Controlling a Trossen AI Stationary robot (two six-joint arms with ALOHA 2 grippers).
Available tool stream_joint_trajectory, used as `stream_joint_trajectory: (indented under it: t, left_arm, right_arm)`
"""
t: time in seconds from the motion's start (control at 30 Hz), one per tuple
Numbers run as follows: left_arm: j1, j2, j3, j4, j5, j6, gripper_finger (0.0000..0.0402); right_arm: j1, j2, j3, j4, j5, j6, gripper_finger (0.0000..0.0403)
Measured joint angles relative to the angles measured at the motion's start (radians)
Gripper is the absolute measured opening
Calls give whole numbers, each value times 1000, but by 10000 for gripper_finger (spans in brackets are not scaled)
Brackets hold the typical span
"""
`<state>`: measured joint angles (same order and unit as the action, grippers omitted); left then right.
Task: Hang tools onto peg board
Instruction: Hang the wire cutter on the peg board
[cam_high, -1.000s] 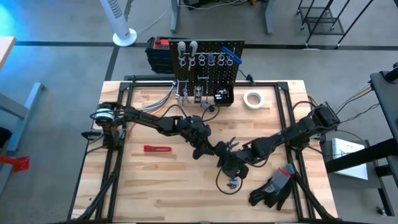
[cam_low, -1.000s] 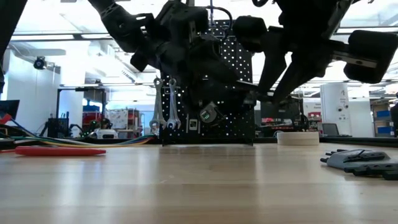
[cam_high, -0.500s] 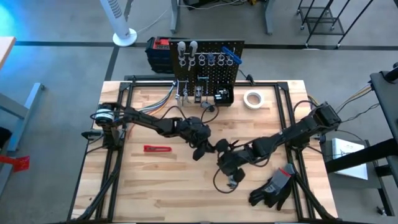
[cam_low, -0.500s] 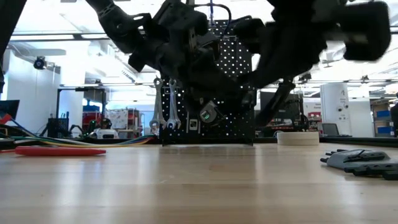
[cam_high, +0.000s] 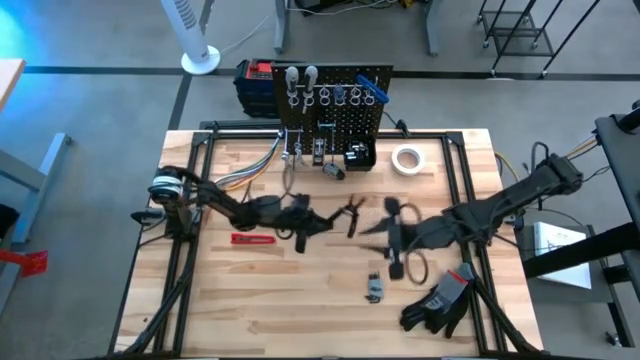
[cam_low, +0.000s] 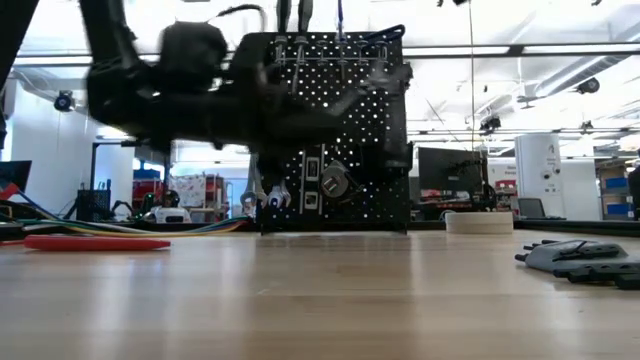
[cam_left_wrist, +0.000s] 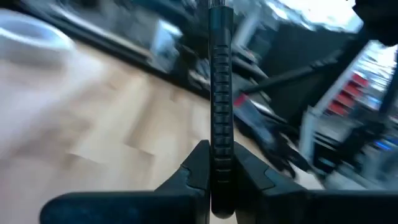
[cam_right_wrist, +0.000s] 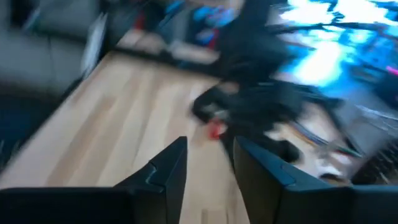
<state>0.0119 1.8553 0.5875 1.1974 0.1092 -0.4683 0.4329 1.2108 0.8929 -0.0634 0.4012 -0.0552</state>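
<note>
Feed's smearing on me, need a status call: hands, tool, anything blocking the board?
Left hand shut on black tool handle, mid-table. Right hand open, empty. Peg board partly hung. No blocker visible between tool and board.

Wooden table carries peg board at far edge. On it: tape roll, red tool, black gloves.

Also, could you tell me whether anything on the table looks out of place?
Nothing looks damaged or spilled. Two tools lie loose on the table: a red-handled tool at the left, a small tool near the black gloves. The left hand holds a black ribbed handle.
</note>
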Motion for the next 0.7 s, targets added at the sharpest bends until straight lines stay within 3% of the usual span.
stream_joint_trajectory:
  t: [0.1,0.17,0.4,0.7]
  left_arm:
    - [-33,0,-76,121,-119,58,21]
    - [-57,0,-97,171,-163,91,21]
    - [-118,1,-63,225,-242,213,21]
    - [-129,2,17,201,-242,266,21]
  right_arm:
    - [-8,-70,-113,142,159,197,130]
    - [-23,-105,-196,223,199,271,135]
    - [-55,-88,-451,611,198,351,162]
    - [-63,25,-471,783,160,317,183]
